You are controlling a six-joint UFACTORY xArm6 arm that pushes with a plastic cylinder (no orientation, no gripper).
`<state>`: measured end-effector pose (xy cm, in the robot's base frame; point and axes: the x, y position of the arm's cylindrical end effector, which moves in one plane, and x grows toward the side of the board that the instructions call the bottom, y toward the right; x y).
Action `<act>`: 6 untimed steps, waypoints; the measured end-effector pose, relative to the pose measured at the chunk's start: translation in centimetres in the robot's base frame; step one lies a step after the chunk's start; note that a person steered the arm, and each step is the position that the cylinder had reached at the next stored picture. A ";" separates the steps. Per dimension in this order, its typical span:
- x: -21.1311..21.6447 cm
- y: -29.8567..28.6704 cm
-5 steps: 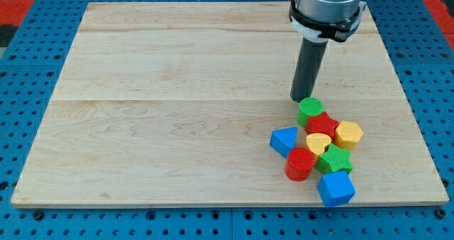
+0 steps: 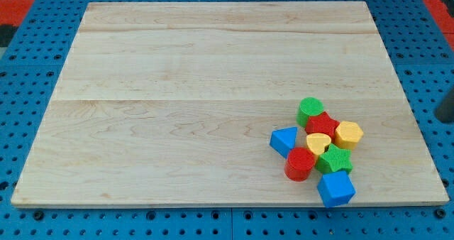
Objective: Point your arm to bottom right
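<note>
A cluster of blocks lies at the board's lower right: a green cylinder [image 2: 310, 110], a red star [image 2: 323, 124], a yellow hexagon [image 2: 348, 134], a yellow heart [image 2: 318, 142], a blue triangle [image 2: 284, 140], a red cylinder [image 2: 300, 162], a green star [image 2: 334, 158] and a blue cube [image 2: 335, 189]. Only a sliver of my dark rod shows at the view's right edge. My tip [image 2: 447, 119] is off the board, well to the right of the yellow hexagon and touching no block.
The wooden board [image 2: 177, 91] lies on a blue perforated table [image 2: 28, 69]. The board's right edge runs just left of my tip.
My rod has left its spot just above the green cylinder and swung far right, off the board to the view's right edge. The blocks have not moved.
</note>
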<state>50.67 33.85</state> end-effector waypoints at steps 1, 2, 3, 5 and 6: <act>5.8 0.3; 7.7 -1.8; 7.6 -1.8; 7.0 -5.9; 11.1 -7.6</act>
